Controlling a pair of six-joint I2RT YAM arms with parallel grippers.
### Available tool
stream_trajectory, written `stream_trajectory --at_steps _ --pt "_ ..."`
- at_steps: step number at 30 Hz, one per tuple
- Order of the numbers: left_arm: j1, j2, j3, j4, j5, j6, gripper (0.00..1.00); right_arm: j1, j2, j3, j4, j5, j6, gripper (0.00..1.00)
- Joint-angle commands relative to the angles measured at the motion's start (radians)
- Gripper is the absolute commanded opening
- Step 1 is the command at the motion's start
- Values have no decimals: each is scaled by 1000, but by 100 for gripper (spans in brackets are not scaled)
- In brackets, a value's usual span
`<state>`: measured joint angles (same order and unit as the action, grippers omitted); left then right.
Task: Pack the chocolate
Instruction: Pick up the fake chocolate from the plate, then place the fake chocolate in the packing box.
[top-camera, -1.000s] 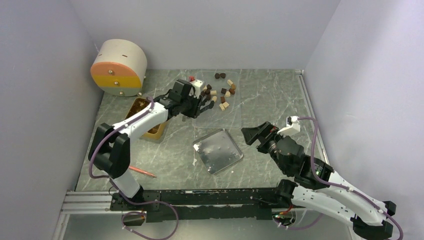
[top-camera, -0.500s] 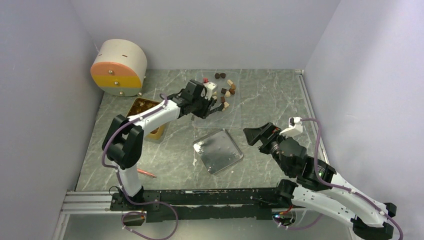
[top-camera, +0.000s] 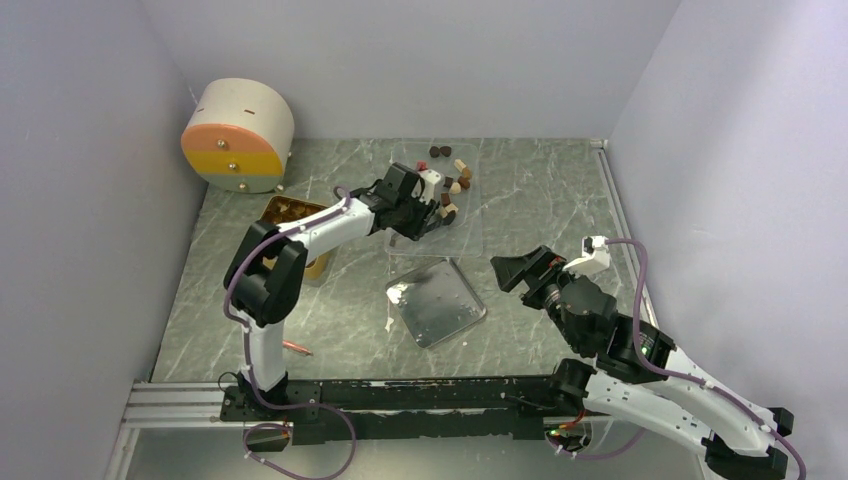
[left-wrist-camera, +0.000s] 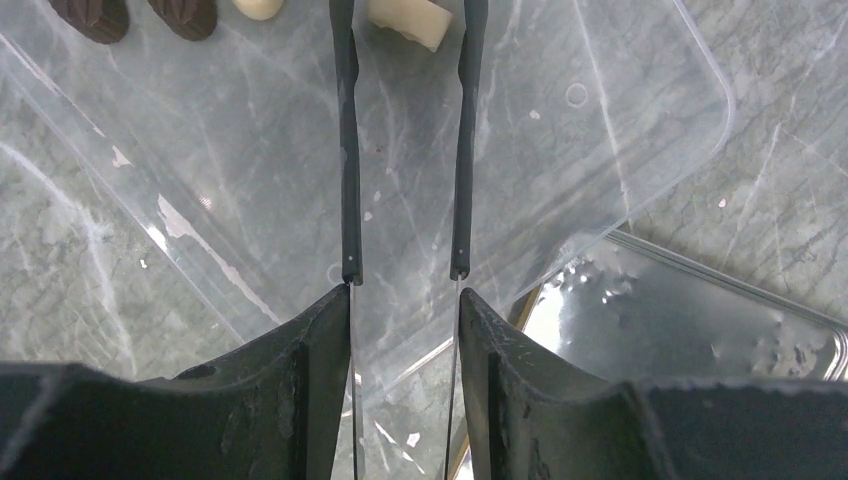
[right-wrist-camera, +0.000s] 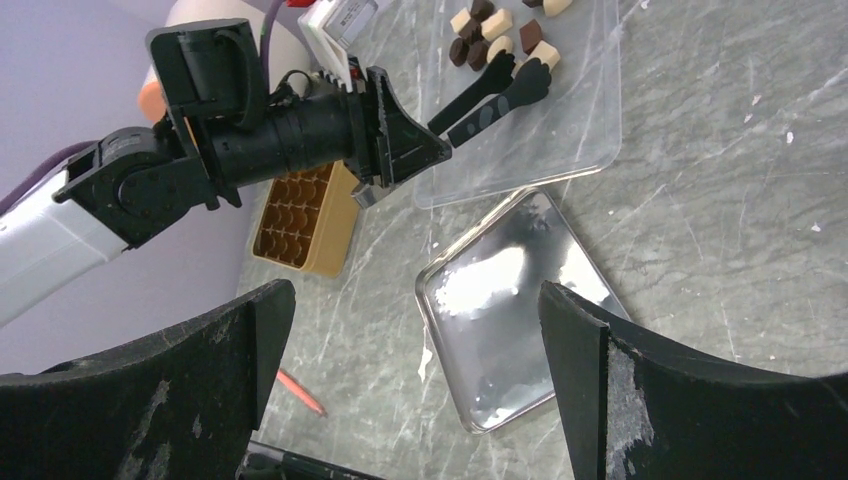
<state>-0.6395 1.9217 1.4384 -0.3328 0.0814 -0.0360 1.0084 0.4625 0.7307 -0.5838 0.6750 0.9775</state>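
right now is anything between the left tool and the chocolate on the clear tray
Nothing visible. The left tool hangs open over the clear tray, and a cream chocolate piece lies in the gap near its fingertips, with only bare plastic before it.

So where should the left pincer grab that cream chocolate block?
Probably by its flat opposite sides, from above: the cream chocolate block lies flat on the clear tray, lined up inside the open left pincer.

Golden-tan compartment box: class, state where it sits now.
In the top view, the golden-tan compartment box lies on the left side, partly under the left arm, nearer than the round cream-orange-yellow drum and left of the clear plastic tray.
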Motion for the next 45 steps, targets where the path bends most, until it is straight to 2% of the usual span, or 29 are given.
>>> stream_trajectory --at_steps 1,4,10,13,26,36,40,45 --pt "-8 14 54 37 -2 24 47 0 -8 35 -6 32 3 97" --pt "-8 16 55 40 -6 24 46 -1 -11 32 -7 36 2 97" --pt "-6 2 60 29 1 13 33 0 -6 27 2 38 0 97" --pt "-8 -22 48 29 -15 -3 30 1 -2 26 -3 39 4 97" --pt "-8 -150 11 -50 -80 -111 28 0 -11 19 -6 32 12 97" --pt "3 -262 12 -189 -288 -176 28 0 -18 15 -7 29 12 97" --pt "39 -301 -9 -234 -338 -212 28 0 -12 15 -1 23 10 97" --pt "136 -357 -54 -251 -360 -257 28 0 -1 22 0 14 8 97"
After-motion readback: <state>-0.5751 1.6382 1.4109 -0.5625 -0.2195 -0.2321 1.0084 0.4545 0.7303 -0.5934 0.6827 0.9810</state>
